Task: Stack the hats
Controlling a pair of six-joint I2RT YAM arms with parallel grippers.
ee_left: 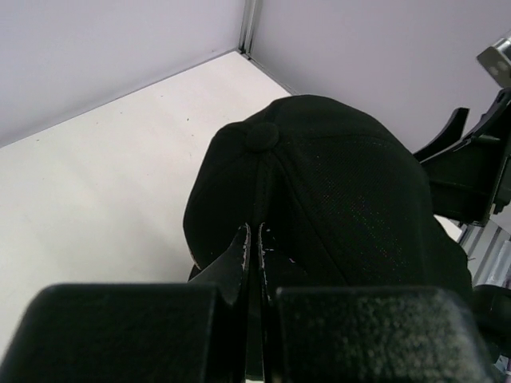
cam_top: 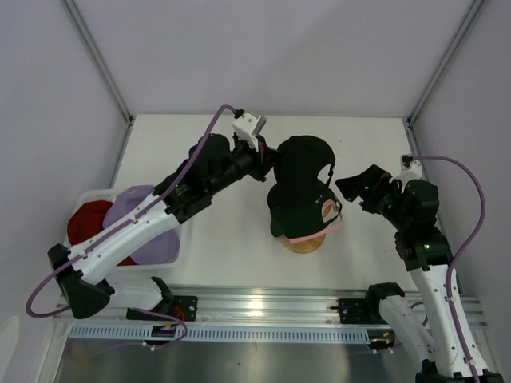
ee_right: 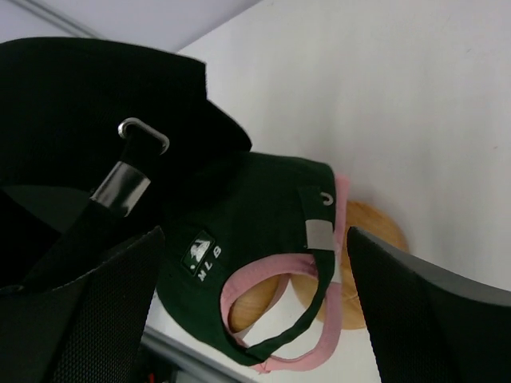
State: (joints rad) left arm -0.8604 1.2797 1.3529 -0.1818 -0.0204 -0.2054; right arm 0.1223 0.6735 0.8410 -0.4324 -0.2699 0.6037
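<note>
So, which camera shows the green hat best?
The right wrist view: the green hat fills its middle, with back strap and logo clear. The top view shows it only as a dark shape under the black hat; the left wrist view shows little of it.

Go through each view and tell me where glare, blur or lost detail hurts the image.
Top external: even soft light, with bright glare on the metal rail. Left wrist: the black cap is dark, weave barely showing; the body of the left gripper is blurred. Right wrist: the right gripper has soft-edged fingers, the logo on the dark green cap is sharp, the buckle glints.
</note>
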